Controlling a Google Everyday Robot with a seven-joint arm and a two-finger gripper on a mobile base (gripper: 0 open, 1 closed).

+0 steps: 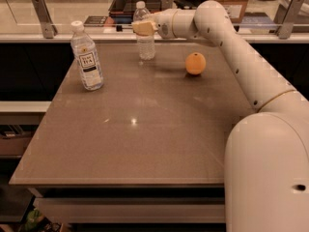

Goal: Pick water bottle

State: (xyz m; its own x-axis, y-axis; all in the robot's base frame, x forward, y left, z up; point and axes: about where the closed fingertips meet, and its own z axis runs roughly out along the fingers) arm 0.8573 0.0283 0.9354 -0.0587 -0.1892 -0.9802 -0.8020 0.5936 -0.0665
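Observation:
The water bottle [146, 47] is slim, clear and ribbed with a white cap. It stands upright at the far middle of the brown table [145, 129]. My gripper [144, 28] reaches in from the right and sits at the bottle's upper body, just below its neck. Its tan tip covers part of the bottle there. The bottle's base rests on the table. My white arm [227, 37] stretches from the lower right across the table's right side.
A bigger clear bottle [87, 62] with a white-and-black label stands at the far left. An orange [195, 63] lies right of the water bottle, under my arm. A counter with metal posts [43, 16] runs behind the table.

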